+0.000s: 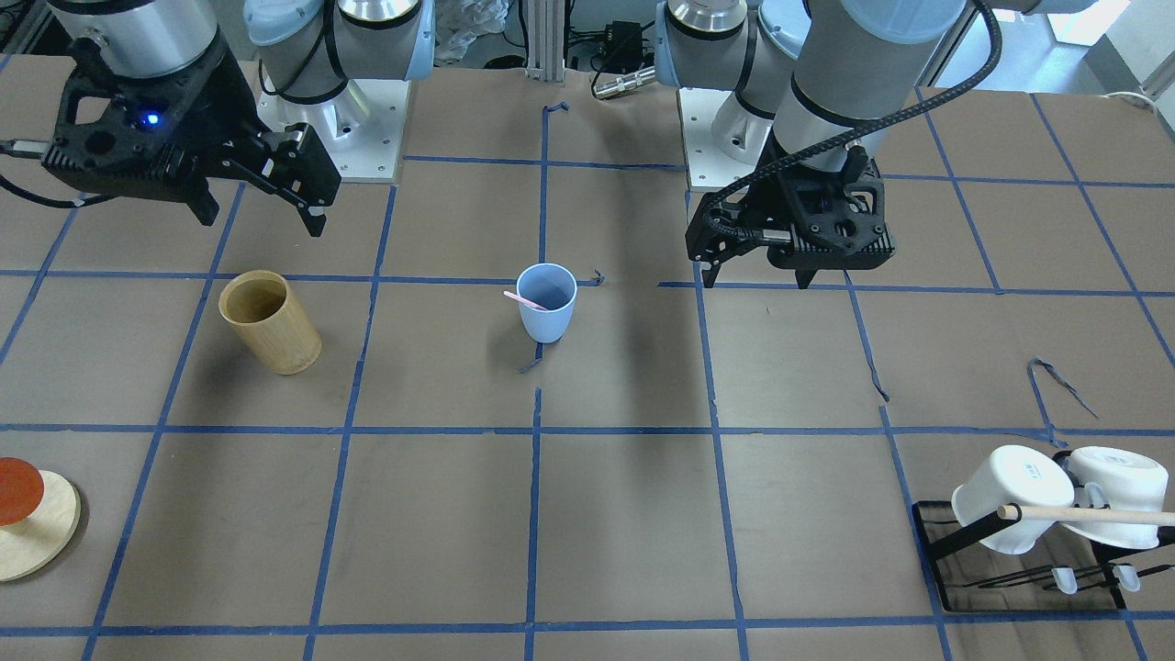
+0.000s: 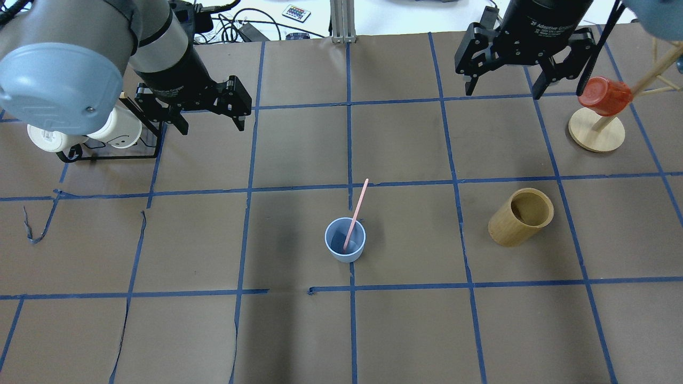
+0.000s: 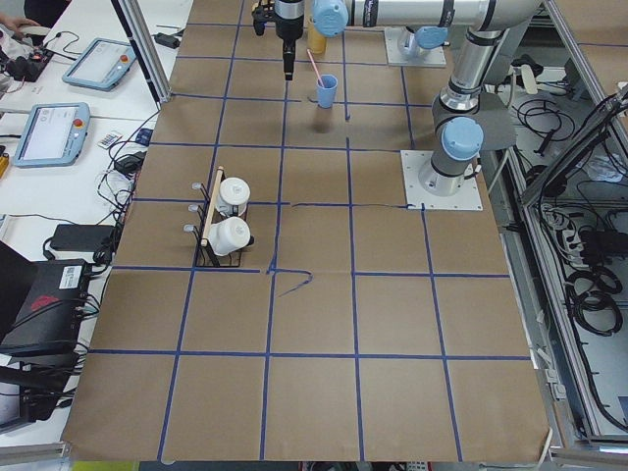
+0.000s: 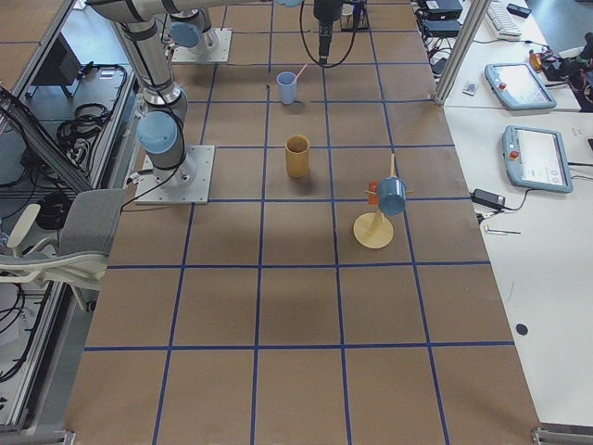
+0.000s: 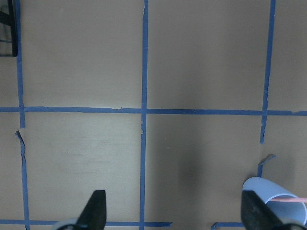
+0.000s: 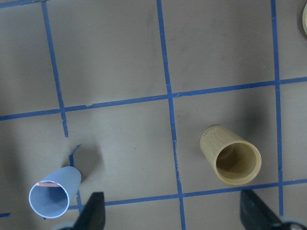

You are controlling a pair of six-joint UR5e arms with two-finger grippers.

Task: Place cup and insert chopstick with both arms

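Chopstick (image 2: 356, 213) in the blue cup (image 2: 345, 246), mid-counter (image 2: 405, 330)
I see it leaning inside the upright cup, top end tilted away from the robot; left end effector (image 2: 211, 120) and right end effector (image 2: 504, 88) both hang spread wide.

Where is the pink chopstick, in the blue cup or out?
In. The pink chopstick leans inside the upright blue cup, its lower end down inside and its upper end sticking out past the rim.

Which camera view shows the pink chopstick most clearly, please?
The overhead exterior view: the pink chopstick shows at full length, leaning out of the blue cup. The front-facing view foreshortens it; the side views make it tiny; the wrist views catch slivers.
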